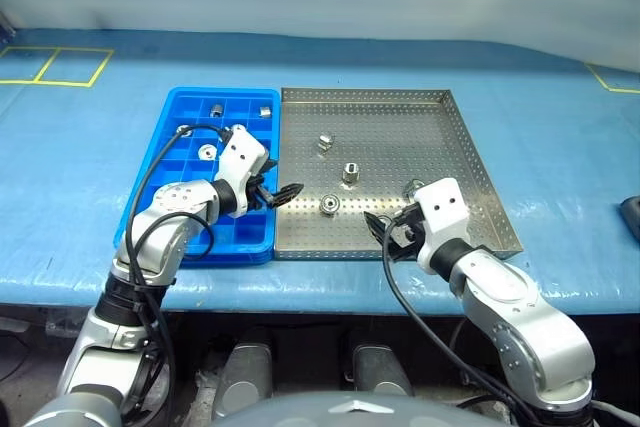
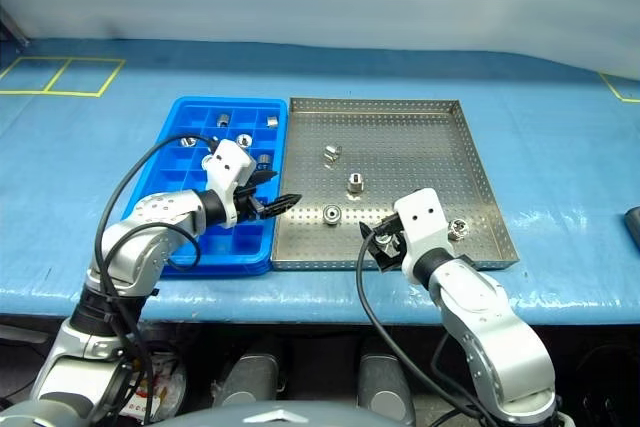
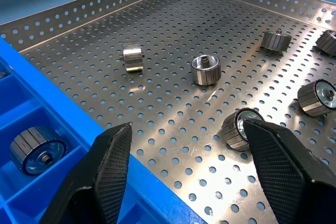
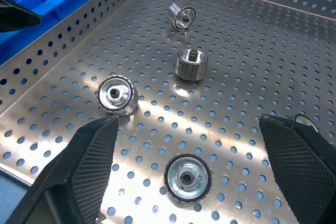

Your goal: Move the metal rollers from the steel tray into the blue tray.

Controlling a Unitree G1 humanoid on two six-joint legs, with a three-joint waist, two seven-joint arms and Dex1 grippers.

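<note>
The steel tray (image 1: 455, 137) holds several metal rollers, among them one upright (image 1: 351, 173), one on its side (image 1: 326, 142) and one near the front (image 1: 329, 204). The blue tray (image 1: 170, 162) lies against its left side with a few rollers (image 1: 207, 152) in its compartments. My left gripper (image 1: 278, 193) hovers open and empty over the seam between the two trays; in the left wrist view a roller (image 3: 240, 128) lies close by its right finger. My right gripper (image 1: 385, 232) is open above the steel tray's front edge, with a roller (image 4: 188, 178) lying between its fingers, untouched.
Both trays rest on a blue sheet covering the table (image 1: 560, 177). Yellow tape marks (image 1: 55, 65) sit at the far left and far right corners. A dark object (image 1: 630, 215) lies at the right edge. The left gripper's black fingers (image 4: 16, 14) show in the right wrist view.
</note>
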